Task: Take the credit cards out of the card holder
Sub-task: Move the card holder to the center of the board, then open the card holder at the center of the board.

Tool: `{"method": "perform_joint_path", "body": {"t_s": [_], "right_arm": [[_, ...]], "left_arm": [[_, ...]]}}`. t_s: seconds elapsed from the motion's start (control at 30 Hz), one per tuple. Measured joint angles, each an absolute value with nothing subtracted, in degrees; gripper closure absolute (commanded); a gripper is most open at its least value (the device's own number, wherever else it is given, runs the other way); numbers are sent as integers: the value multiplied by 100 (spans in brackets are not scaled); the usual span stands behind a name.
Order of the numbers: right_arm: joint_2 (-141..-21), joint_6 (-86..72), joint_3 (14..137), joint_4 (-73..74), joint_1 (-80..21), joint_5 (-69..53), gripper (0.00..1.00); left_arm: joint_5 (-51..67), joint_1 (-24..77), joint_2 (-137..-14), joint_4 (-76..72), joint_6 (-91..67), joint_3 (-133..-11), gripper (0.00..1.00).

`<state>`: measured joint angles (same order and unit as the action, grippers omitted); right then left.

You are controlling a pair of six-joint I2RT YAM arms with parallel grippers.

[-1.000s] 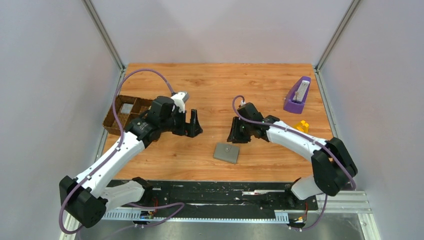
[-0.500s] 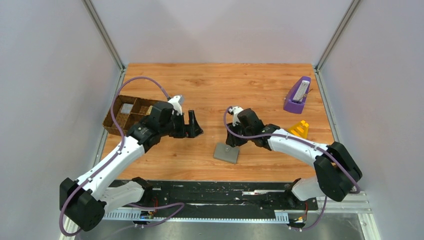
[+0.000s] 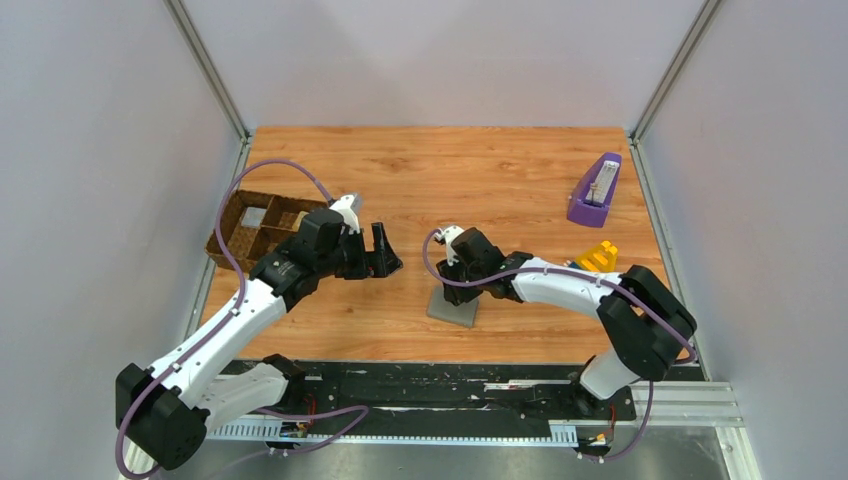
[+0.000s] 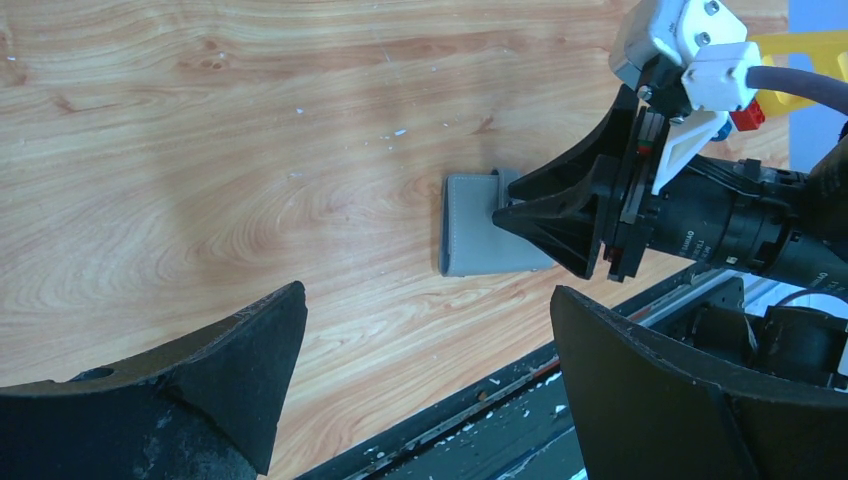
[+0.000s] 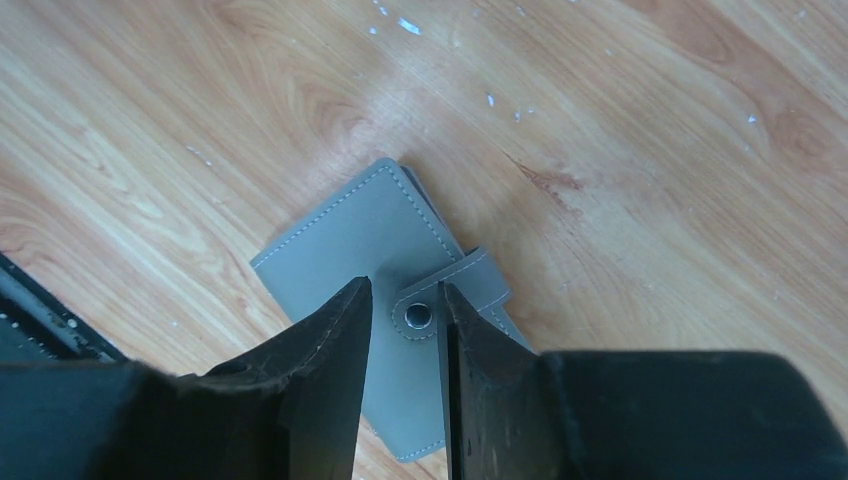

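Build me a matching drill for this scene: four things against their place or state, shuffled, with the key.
1. card holder
2. woven tray
3. purple object
4. left end effector

A. far right of the table
B. open, holding nothing
C. closed, snap fastened
D. table's left edge

Pairs: 1-C, 2-D, 3-A, 4-B

The wooden table [image 3: 450,165] is orange-brown grain flecked with small white specks. The card holder [image 5: 345,235] lies flat and closed on it, directly under the right gripper [image 5: 405,295] — grey, stitched round the edge, its snap tab showing between the fingertips. Behind the left gripper [image 3: 384,250], on its outer side, sits a brown woven tray [image 3: 280,199] divided into compartments. Well off to the right gripper's outer side are a yellow block [image 3: 600,257] and, farther back, a purple object [image 3: 595,190] — what it is, I can't tell.
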<state>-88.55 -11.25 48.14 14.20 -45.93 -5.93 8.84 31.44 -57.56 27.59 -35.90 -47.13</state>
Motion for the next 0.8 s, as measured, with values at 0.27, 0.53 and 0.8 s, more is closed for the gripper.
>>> {"method": "perform_joint_path", "body": {"t_s": [0.27, 0.53, 0.8], "right_arm": [[-9028, -1142, 4882, 1431, -4648, -272, 71], [-9109, -1260, 4956, 1492, -4827, 213, 93], [-9076, -1647, 4958, 1549, -4847, 338, 89]], "left_arm": [[869, 3144, -5756, 2757, -3588, -4713, 0], [869, 3144, -5765, 2735, -3592, -4713, 0], [897, 3144, -5887, 2714, -3592, -4707, 0]]}}
